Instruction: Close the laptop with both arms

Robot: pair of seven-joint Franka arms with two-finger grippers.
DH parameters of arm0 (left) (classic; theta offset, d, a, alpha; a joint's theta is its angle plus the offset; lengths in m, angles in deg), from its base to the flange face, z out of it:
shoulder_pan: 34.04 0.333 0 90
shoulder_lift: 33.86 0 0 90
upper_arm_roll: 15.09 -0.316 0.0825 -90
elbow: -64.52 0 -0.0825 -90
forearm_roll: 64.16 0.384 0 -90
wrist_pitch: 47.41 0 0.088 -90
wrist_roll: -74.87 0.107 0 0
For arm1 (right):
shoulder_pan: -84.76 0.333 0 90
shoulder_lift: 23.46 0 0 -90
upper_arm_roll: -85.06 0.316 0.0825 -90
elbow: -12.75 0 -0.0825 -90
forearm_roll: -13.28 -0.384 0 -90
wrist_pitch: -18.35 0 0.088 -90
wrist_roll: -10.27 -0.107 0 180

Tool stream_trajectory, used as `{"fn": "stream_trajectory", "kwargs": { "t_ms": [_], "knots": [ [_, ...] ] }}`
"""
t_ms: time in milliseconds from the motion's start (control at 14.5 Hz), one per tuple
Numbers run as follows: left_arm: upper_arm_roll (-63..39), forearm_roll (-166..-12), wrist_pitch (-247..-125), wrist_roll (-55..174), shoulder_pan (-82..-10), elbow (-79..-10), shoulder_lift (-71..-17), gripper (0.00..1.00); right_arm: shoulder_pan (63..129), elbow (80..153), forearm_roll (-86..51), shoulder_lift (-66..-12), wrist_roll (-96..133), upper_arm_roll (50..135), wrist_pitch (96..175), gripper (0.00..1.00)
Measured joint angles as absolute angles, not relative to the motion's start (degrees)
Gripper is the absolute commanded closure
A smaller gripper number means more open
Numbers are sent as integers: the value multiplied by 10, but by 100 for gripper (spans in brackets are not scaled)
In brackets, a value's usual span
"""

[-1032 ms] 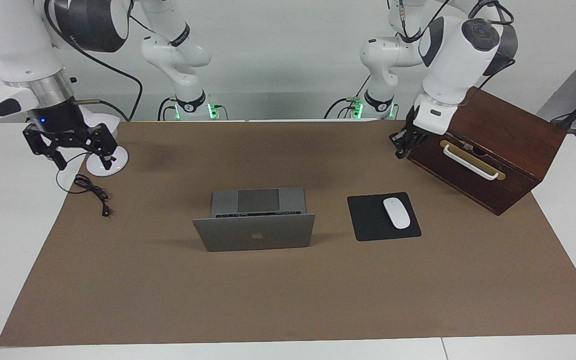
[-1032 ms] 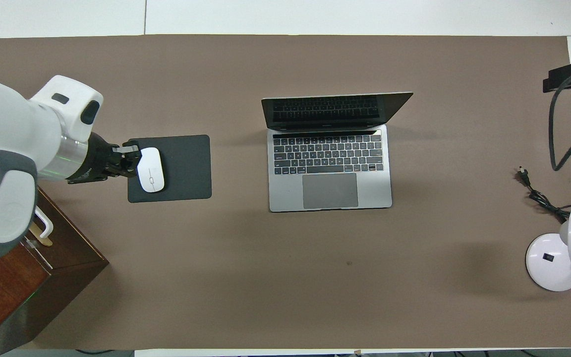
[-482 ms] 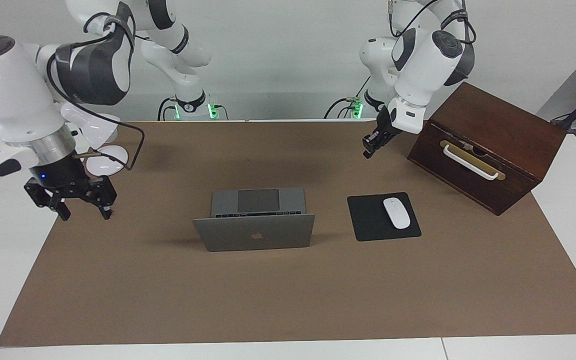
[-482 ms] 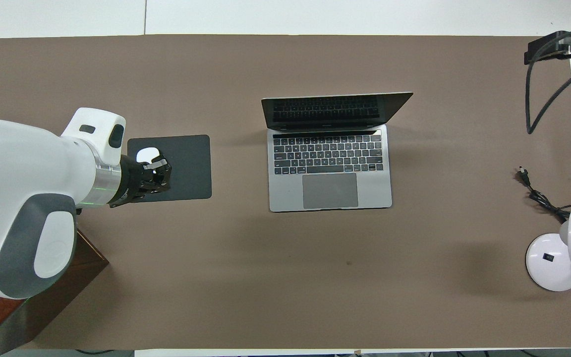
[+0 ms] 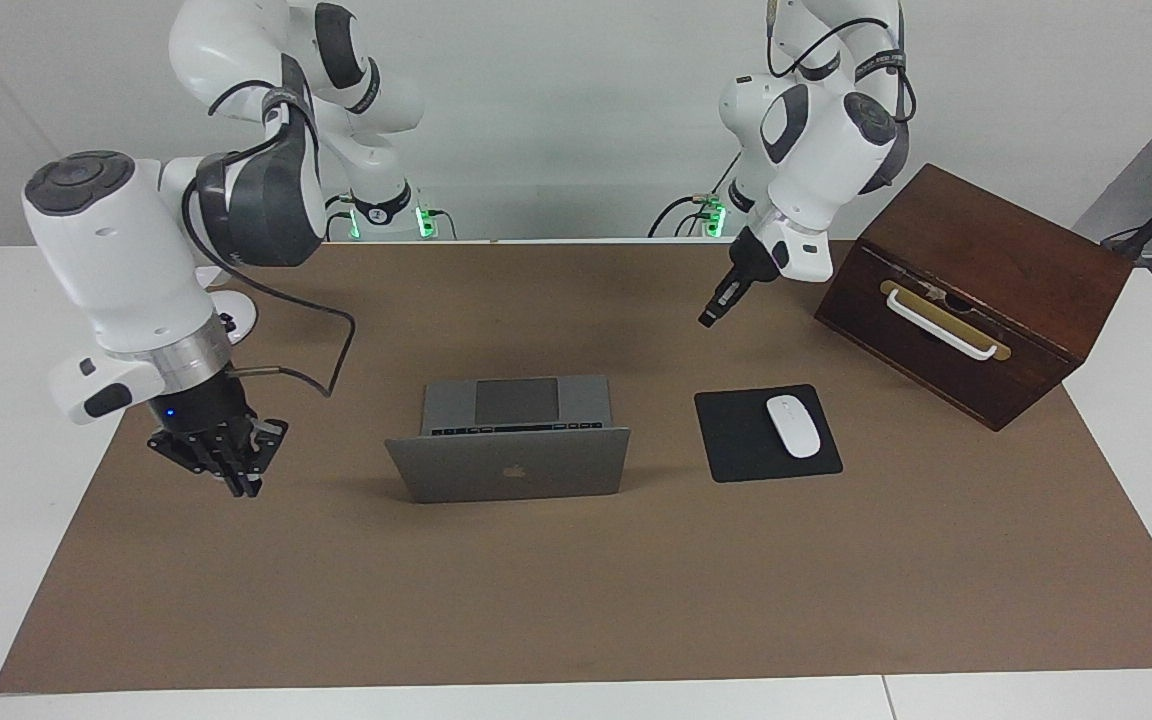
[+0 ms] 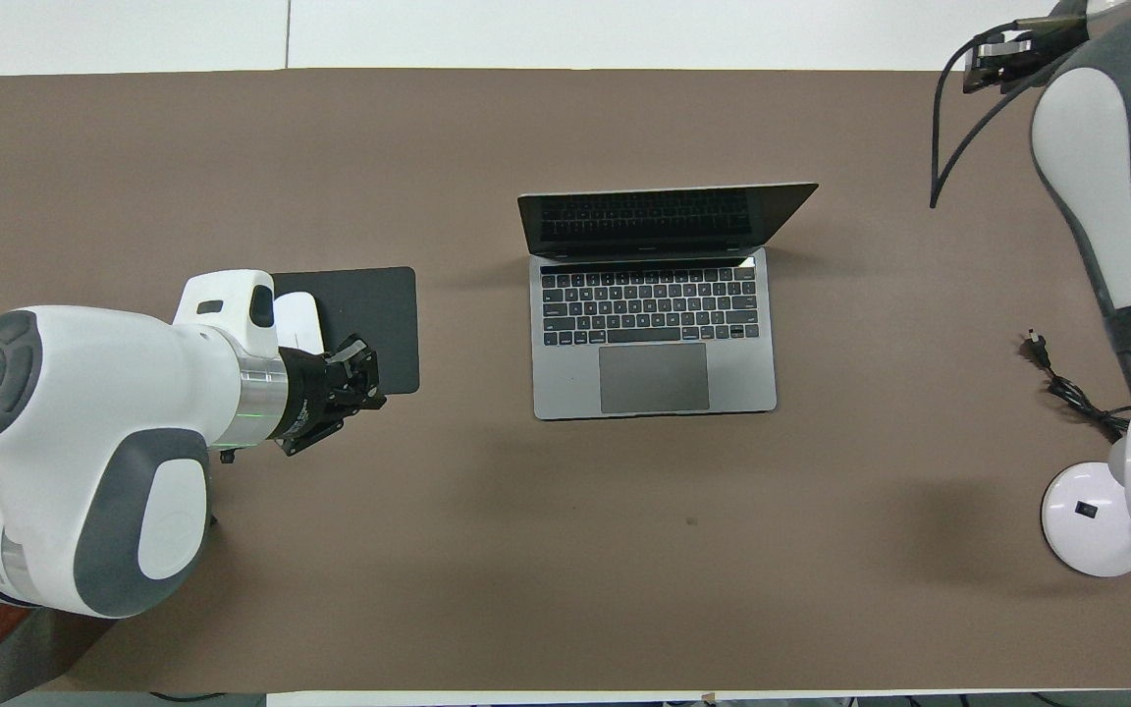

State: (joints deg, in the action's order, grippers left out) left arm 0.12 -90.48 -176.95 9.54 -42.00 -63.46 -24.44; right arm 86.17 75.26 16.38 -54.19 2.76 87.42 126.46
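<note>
Laptop (image 5: 509,450) sits open mid-bench, lid upright, untouched: the approach step. Both tools are empty, the left closed and the right still closing, right tool (image 5: 239,487) hovering beside it, left tool (image 5: 708,318) over bare mat; next, each must reach the lid's top edge.

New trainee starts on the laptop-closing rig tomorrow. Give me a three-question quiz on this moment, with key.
1. True or false: the laptop is already closed.
2. What does the mouse lie on? A: the mouse pad. B: the laptop's keyboard. C: the wooden box.
3. Which touches the laptop: the left gripper, the right gripper, both, or neither?

Key
1. False: its lid stands up.
2. A.
3. Neither: both are clear of it. The right gripper is high over the mat beside the laptop, and the left gripper is up over the mat nearer the robots than the mouse pad.
</note>
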Motion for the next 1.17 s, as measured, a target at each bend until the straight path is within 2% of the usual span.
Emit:
{"fn": "stream_trajectory", "kwargs": {
  "t_ms": [206,619,1170],
  "knots": [
    [2,-915,-1890,-61,-459,-661,-258,100,888,751,176,-542,-21,874,1265,100],
    [1,-1010,-1974,-114,-474,-686,-281,100,942,751,203,-555,-125,875,1276,100],
    [4,-1359,-2107,-95,-566,-702,-345,100,1005,749,223,-571,-178,875,1291,100]
  ]
}}
